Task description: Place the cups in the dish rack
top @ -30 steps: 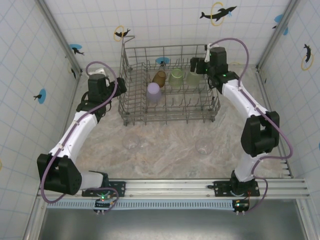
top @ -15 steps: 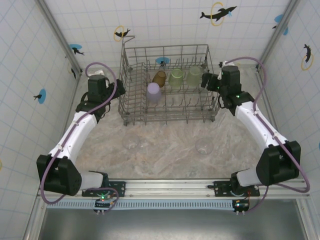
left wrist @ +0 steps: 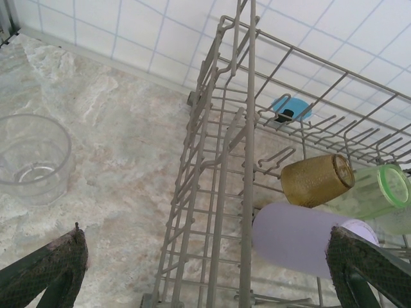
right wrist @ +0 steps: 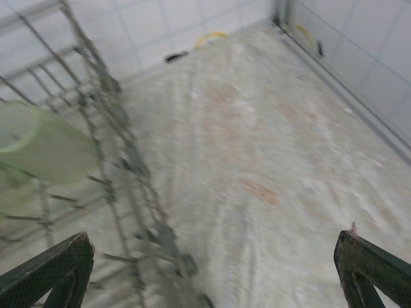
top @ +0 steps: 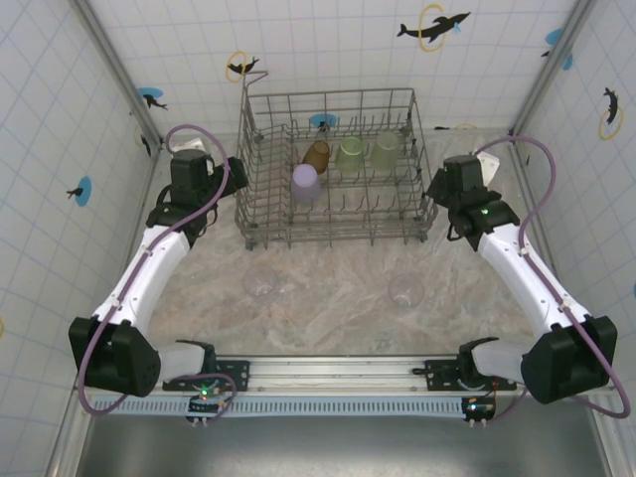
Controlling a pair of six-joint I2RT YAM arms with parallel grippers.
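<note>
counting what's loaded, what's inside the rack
In the rack lie an amber cup, a lilac cup and two green cups. What's under them is covered.

A pale green cup [right wrist: 45, 151] lies on its side inside the dish rack [right wrist: 122, 163], whose blurred wire wall stands on the marbled table [right wrist: 276, 173].

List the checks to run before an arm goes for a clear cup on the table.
1. Is the left gripper open and empty: ok.
2. Is the right gripper open and empty: ok.
3. Are the amber cup, lilac cup, left green cup and right green cup inside the dish rack: ok.
4. Are all cups loaded: not ok; the left clear cup and right clear cup sit on the table.
5. Is the left clear cup upright, mouth up: ok.
6. Is the right clear cup upright: cannot tell.
</note>
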